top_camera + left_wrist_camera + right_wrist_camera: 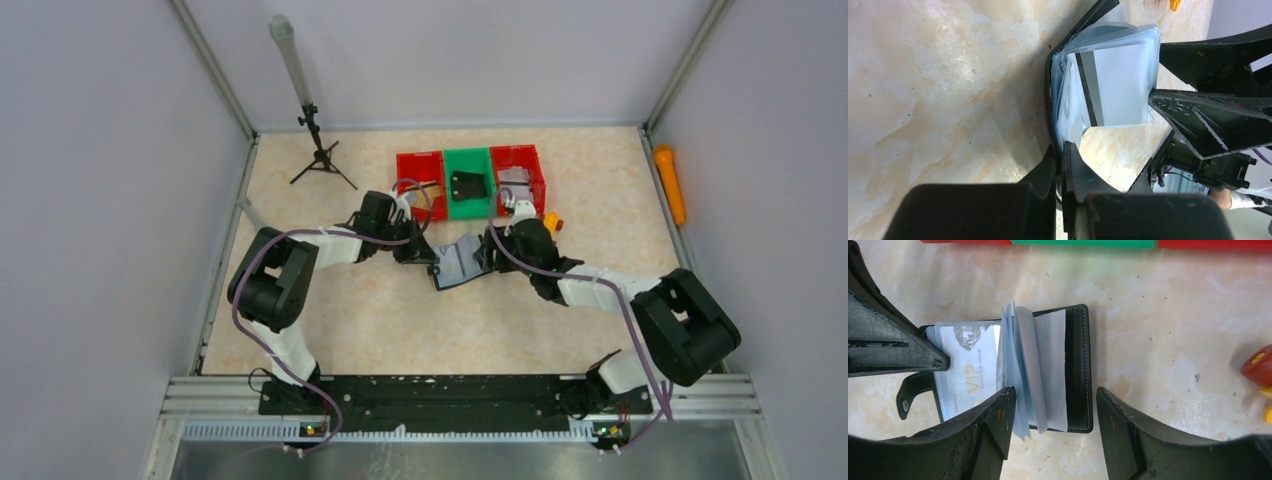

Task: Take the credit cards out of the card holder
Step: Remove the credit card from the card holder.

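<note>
The card holder (458, 263) lies open on the table's middle, black cover down, with several pale clear sleeves fanned up. My left gripper (430, 257) is shut on its left cover edge (1063, 150); a card with a dark stripe (1118, 85) shows inside a sleeve. In the right wrist view a white card marked VIP (970, 371) sits in the left sleeve, beside the closing tab (910, 392). My right gripper (1054, 396) is open, its jaws straddling the sleeves and the right cover (1077, 365), touching nothing clearly. It also shows from above (488, 250).
Two red bins (420, 183) (520, 175) flank a green bin (470, 205) at the back; a lumpy black case (470, 184) lies in the green one. A small red and yellow object (1258, 365) lies right of the holder. A tripod (320, 155) stands back left, an orange object (668, 183) by the right wall.
</note>
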`<state>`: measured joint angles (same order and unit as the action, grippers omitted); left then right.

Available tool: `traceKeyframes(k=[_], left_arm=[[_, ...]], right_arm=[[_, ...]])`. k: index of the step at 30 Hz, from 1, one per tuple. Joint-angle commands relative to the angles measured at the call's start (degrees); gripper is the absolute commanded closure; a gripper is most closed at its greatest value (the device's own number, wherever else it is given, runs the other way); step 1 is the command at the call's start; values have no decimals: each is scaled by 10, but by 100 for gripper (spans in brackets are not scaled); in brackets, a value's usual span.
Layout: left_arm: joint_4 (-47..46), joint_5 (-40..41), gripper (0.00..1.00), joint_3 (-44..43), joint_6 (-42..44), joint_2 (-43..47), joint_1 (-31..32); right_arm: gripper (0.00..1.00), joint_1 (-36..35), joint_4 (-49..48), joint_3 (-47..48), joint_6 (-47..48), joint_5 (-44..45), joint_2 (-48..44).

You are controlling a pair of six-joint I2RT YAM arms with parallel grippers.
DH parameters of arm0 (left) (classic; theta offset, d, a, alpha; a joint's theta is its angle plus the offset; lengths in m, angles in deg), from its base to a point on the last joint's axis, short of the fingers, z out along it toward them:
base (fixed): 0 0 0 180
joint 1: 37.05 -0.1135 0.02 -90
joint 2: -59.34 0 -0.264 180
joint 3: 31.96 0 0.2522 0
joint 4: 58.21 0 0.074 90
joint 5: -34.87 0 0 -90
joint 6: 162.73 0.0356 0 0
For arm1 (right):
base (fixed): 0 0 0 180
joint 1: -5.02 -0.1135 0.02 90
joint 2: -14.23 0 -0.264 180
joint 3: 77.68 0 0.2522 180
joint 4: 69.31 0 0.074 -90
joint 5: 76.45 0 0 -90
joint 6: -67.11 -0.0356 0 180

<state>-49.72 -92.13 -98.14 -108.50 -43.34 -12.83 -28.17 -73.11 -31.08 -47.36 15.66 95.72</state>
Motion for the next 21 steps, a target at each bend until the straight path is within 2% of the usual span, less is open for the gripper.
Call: traceKeyframes(k=[1, 6, 11, 15, 21], left_arm=[[-3, -1, 100, -16, 17, 8, -2], [-3, -2, 100, -16, 17, 8, -3], [-3, -2, 100, -16, 17, 8, -2], [-3, -2, 100, -17, 17, 8, -2], [-2, -3, 100, -16, 17, 8, -2]], right_arm=[[39, 3, 19, 45, 16, -12, 35], [37, -2, 21, 61, 25, -47, 59], [31, -13, 4, 51, 40, -55, 44], [29, -14, 11, 48, 35, -25, 33], [43, -14, 101, 93, 11, 88, 65]])
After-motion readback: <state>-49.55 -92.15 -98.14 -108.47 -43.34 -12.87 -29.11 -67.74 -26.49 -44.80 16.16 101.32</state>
